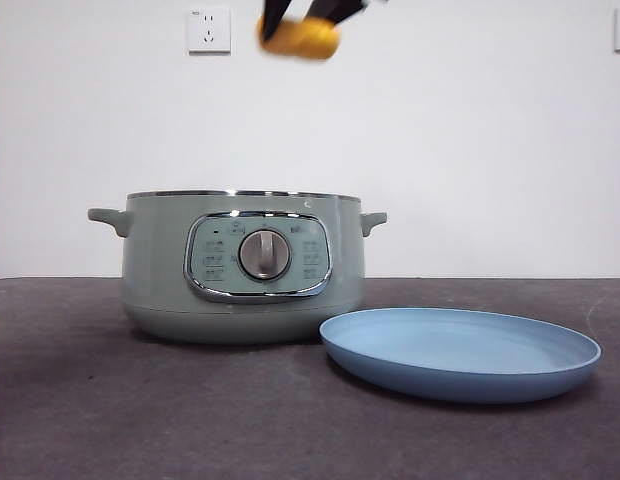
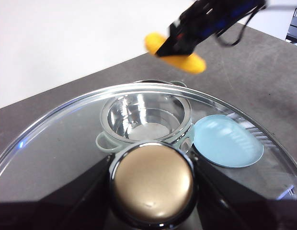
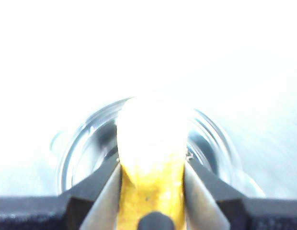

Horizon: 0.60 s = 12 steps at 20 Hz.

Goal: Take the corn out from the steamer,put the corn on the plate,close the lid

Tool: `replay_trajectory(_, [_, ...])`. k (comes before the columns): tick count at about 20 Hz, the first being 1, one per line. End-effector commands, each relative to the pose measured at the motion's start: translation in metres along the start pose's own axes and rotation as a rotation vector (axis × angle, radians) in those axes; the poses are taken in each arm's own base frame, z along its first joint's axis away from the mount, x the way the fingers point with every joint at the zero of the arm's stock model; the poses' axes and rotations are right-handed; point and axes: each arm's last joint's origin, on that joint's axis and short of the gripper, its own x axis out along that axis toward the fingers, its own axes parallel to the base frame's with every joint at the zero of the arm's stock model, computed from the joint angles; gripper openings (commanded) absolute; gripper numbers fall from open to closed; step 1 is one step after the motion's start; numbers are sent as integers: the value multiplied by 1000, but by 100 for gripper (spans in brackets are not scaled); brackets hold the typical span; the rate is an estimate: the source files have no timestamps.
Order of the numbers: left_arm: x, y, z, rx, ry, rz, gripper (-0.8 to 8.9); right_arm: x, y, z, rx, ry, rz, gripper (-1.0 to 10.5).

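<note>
My right gripper (image 1: 302,22) is shut on the yellow-orange corn (image 1: 302,40) and holds it high above the open sage-green steamer (image 1: 240,265). In the right wrist view the corn (image 3: 151,182) sits between the jaws with the steamer's bowl (image 3: 86,143) below. In the left wrist view the corn (image 2: 184,60) hangs above the steamer (image 2: 146,120). My left gripper (image 2: 152,184) is shut on the lid's knob (image 2: 152,182) and holds the glass lid (image 2: 62,143) up, away from the steamer. The light-blue plate (image 1: 460,350) lies to the right of the steamer, empty.
A white wall with a socket (image 1: 208,30) stands behind the dark grey table (image 1: 90,420). The plate also shows in the left wrist view (image 2: 227,141), next to the steamer.
</note>
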Motion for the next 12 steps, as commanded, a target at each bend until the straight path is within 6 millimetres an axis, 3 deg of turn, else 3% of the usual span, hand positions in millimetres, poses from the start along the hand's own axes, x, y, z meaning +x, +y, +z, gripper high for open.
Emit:
replay_trajectory(1, [-6,0,4,11,-63,2,-8,-24,-17,-4,25,49,-37,-13])
replay_trajectory(3, [-6,0,4,11,-57,1,-8,-41,-33,-12,49,92,-71,-13])
replay_trajectory(6, [-6,0,3,11,-49,-1,-8,-43,-48,-37,78,135,-105,-13])
replay_trajectory(12, [-6,0,3,11,-49,-1,-9,-7,-63,-131,242,154,-117,-13])
